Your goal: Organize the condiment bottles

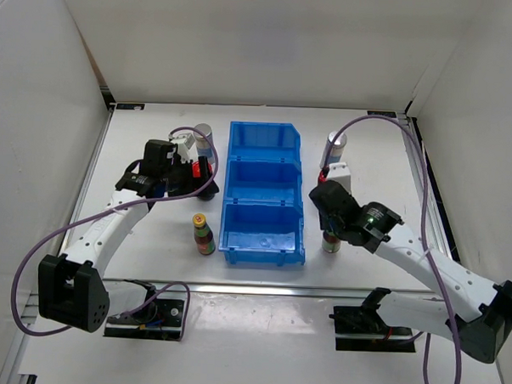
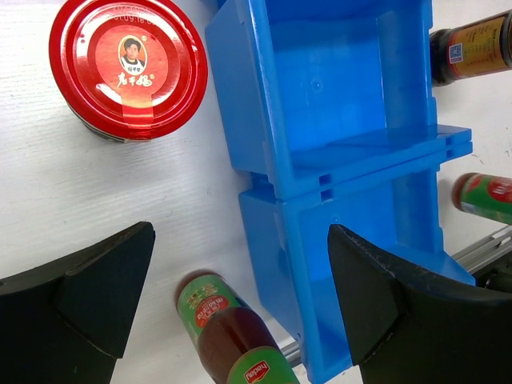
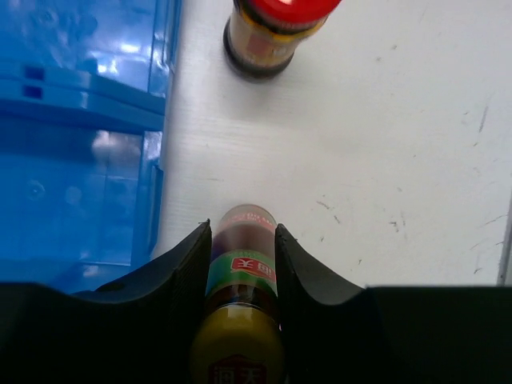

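Right gripper (image 3: 244,240) gripped a slim dark glass bottle with yellow cap (image 3: 242,276), just right of the blue three-compartment plastic bin (image 1: 266,158); left gripper (image 2: 242,240) hung wide open and empty, left of it.

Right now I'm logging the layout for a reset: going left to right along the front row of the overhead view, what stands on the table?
Yellow-capped bottle → blue bin → second yellow-capped bottle, clamped between the fingers of the right gripper.

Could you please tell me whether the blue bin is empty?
Empty: the bin shows three bare blue compartments in the top view, nothing inside.
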Robot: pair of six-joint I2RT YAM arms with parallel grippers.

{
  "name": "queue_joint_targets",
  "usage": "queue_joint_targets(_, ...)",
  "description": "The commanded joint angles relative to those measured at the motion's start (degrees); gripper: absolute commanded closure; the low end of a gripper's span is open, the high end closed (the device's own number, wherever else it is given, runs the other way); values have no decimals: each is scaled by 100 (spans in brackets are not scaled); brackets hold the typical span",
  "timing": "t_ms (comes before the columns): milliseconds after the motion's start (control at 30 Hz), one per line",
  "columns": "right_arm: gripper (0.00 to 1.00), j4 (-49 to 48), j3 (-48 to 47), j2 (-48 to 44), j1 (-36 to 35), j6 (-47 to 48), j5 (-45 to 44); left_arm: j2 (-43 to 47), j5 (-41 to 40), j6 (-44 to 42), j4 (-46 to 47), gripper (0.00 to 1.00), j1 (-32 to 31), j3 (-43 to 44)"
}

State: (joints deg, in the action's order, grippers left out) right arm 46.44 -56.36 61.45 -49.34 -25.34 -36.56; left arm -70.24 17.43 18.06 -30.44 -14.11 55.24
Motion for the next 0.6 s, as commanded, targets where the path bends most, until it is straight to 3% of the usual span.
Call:
queue_joint_targets(0, 100, 58, -814, -142, -180, -15, -791, 124, 111, 57, -15, 0, -22, 206)
queue_joint_targets(333, 100, 67, -1817, -72, -366, 399, -353, 19, 41, 57, -68, 0, -22, 206)
queue_joint_targets(567, 100, -371, -2257, 577, -752, 513, 140, -34, 41, 57, -68, 0, -22, 206)
